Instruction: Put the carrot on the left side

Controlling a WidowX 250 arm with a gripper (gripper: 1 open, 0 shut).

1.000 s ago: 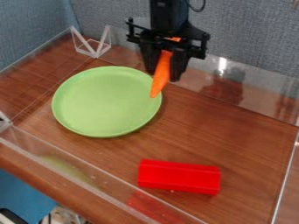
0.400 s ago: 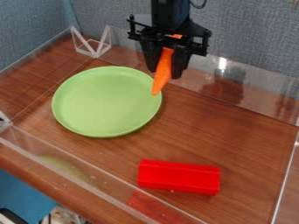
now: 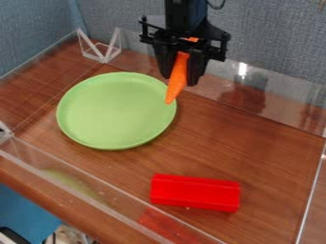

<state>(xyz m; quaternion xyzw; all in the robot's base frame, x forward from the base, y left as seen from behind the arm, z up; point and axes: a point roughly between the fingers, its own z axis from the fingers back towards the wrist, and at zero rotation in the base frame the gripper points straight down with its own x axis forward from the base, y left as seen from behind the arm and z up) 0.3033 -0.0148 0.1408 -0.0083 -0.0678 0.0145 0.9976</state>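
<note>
The orange carrot (image 3: 178, 80) hangs tip-down in the air, pinched at its upper end by my black gripper (image 3: 186, 57), which is shut on it. It is held above the right rim of the green plate (image 3: 112, 112), at the back middle of the wooden table. The carrot's green stem is hidden between the fingers.
A red rectangular block (image 3: 195, 193) lies near the front right. A small white wire stand (image 3: 98, 43) sits at the back left. Clear plastic walls (image 3: 274, 88) edge the wooden table.
The gripper and carrot have shifted very slightly right and up from one second ago; since then nothing has moved.
</note>
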